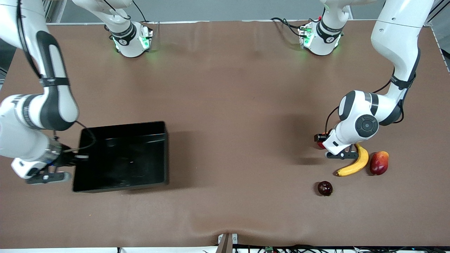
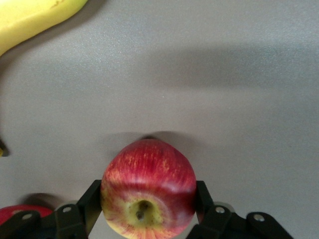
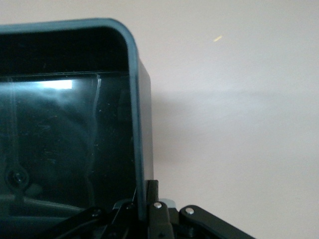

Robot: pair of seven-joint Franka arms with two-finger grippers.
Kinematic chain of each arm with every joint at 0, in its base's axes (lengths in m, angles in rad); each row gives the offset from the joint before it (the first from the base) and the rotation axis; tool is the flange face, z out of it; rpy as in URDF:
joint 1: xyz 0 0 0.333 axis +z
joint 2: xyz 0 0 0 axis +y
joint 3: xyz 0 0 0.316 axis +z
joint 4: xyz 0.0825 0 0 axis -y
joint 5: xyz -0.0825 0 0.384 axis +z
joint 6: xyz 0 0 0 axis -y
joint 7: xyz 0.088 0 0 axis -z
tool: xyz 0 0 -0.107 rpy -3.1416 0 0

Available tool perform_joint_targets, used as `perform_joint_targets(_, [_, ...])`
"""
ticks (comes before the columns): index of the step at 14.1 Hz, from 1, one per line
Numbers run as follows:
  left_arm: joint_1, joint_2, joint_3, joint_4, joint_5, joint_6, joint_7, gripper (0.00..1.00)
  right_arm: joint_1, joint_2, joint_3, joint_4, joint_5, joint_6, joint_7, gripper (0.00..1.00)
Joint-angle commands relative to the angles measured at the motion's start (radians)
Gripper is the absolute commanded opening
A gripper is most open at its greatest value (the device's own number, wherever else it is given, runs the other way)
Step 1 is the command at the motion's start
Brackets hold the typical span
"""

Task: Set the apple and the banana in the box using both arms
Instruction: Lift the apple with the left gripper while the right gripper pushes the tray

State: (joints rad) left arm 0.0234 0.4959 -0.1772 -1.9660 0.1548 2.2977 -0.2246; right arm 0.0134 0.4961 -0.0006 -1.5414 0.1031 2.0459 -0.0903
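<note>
The apple (image 2: 148, 196), red with yellow speckles and a stem dimple, sits between the fingers of my left gripper (image 2: 148, 204), which is shut on it low over the table. In the front view only a red edge of the apple (image 1: 320, 144) shows under the left gripper (image 1: 321, 140). The banana (image 1: 353, 163) lies on the table beside it, toward the left arm's end, and also shows in the left wrist view (image 2: 35, 15). My right gripper (image 1: 78, 156) is shut on the end wall of the black box (image 1: 160, 154). In the right wrist view its fingers (image 3: 154, 191) pinch that box wall (image 3: 135, 99).
An oblong red-orange fruit (image 1: 379, 162) lies beside the banana, toward the left arm's end. A dark red round fruit (image 1: 325, 188) lies nearer the front camera than the banana. The box holds nothing. Brown tabletop (image 1: 239, 123) stretches between box and fruits.
</note>
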Motion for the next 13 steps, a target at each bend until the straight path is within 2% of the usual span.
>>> perform_joint_targets(1, [0.006, -0.037, -0.001, 0.001, 0.026, -0.052, -0.024, 0.00, 0.098, -0.022, -0.009, -0.009, 0.049, -0.029, 0.157, 0.00])
perform_joint_targets(7, [0.006, -0.151, -0.001, 0.053, 0.025, -0.207, -0.022, 0.00, 0.338, -0.014, -0.009, -0.009, 0.063, -0.009, 0.506, 0.00])
perform_joint_targets(11, [0.001, -0.174, -0.002, 0.128, 0.023, -0.338, -0.019, 0.00, 0.479, 0.050, -0.010, -0.016, 0.063, 0.147, 0.647, 0.00])
perform_joint_targets(13, [-0.002, -0.174, -0.004, 0.133, 0.011, -0.343, -0.022, 0.00, 0.537, 0.085, -0.010, -0.016, 0.061, 0.196, 0.720, 0.00])
